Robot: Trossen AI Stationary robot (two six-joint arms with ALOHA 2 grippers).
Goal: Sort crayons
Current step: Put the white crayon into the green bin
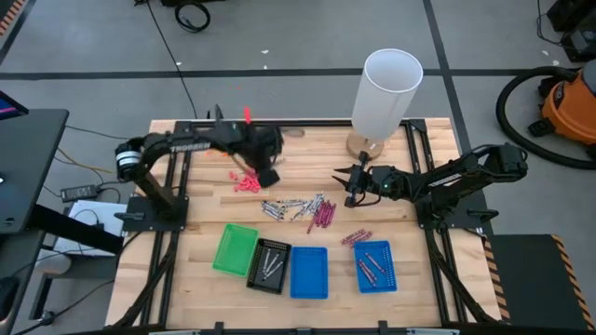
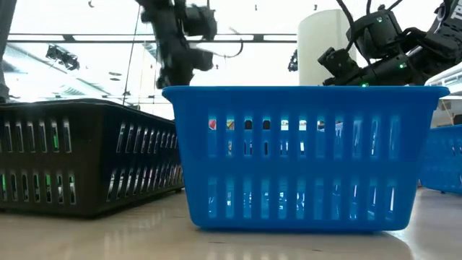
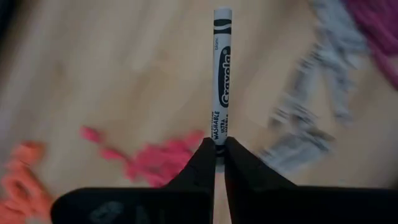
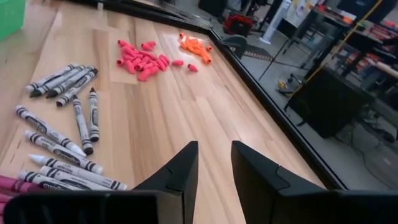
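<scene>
Nearest the table's front edge stand four small trays in a row: a green tray (image 1: pixel 235 249), a black tray (image 1: pixel 269 264) with a few crayons lying in it, an empty-looking blue tray (image 1: pixel 309 272), and a second blue tray (image 1: pixel 376 265) that holds several maroon crayons. In the low view the middle blue tray (image 2: pixel 303 155) fills the foreground with the black tray (image 2: pixel 79 155) beside it. Just beyond the second blue tray a few loose maroon crayons (image 1: pixel 356 236) lie on the wood. Farther in, near the table's middle, lies the main heap: grey crayons (image 1: pixel 291 207) touching a bunch of maroon crayons (image 1: pixel 323 214); the right wrist view shows grey crayons (image 4: pixel 62 127) spread flat on the boards. Behind the heap, the right gripper (image 1: pixel 353 180) hangs above bare wood with its fingers (image 4: pixel 177 171) parted by a narrow gap and nothing between them. To the left of it, the left gripper (image 1: pixel 267 174) is above a scatter of small pink pieces (image 1: pixel 246 182), and its fingers (image 3: pixel 202 165) are pinched tight on one end of a single grey crayon (image 3: pixel 221 74), which sticks straight out from the tips. Small orange pieces (image 4: pixel 194 46) lie beside the pink ones (image 4: pixel 142 61). At the far edge stands a tall white cylinder (image 1: pixel 386 93).
</scene>
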